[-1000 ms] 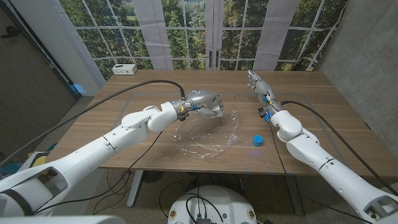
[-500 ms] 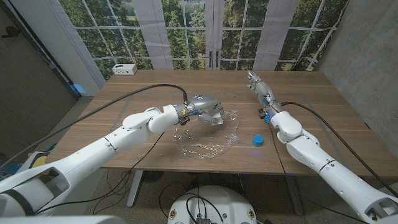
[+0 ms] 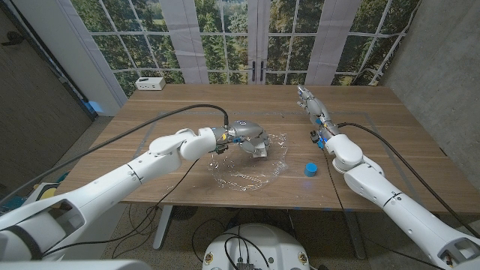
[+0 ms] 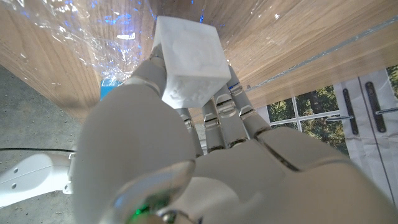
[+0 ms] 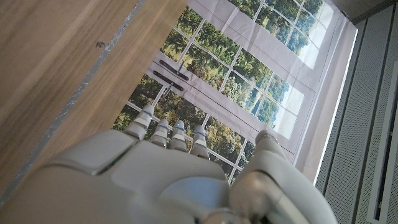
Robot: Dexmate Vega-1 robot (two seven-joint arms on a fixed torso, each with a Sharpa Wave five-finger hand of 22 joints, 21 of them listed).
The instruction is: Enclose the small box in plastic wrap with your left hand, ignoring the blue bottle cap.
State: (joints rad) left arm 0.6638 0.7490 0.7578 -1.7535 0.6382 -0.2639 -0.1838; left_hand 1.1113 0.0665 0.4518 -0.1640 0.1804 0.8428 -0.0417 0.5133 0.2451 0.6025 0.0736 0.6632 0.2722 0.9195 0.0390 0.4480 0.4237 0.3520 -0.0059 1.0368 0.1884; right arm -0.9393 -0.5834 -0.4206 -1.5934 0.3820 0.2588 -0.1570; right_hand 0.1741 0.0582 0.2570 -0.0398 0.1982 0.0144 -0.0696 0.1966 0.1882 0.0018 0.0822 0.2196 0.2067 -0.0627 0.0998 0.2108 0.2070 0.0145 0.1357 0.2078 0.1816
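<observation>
Left hand: left hand (image 3: 250,140) grips the small box (image 4: 189,61) between thumb and fingers, holding it over the far edge of the plastic wrap (image 3: 247,166) at mid-surface
Small box: white cube, seen close in the left wrist view with the fingers (image 4: 230,106) wrapped behind it; in the head view it sits under the hand, partly hidden
Plastic wrap: clear, crumpled sheet spread on the wooden surface (image 3: 187,105), reaching from under the left hand toward the near edge
Blue bottle cap: blue bottle cap (image 3: 310,170) lies on the surface just beside the wrap's right edge, apart from both hands
Right hand: right hand (image 3: 311,105) reaches out along the surface's right side, well apart from the wrap, fingers extended and holding nothing
Far corner: small white device (image 3: 151,82) sits at the far left of the surface, before the windows
</observation>
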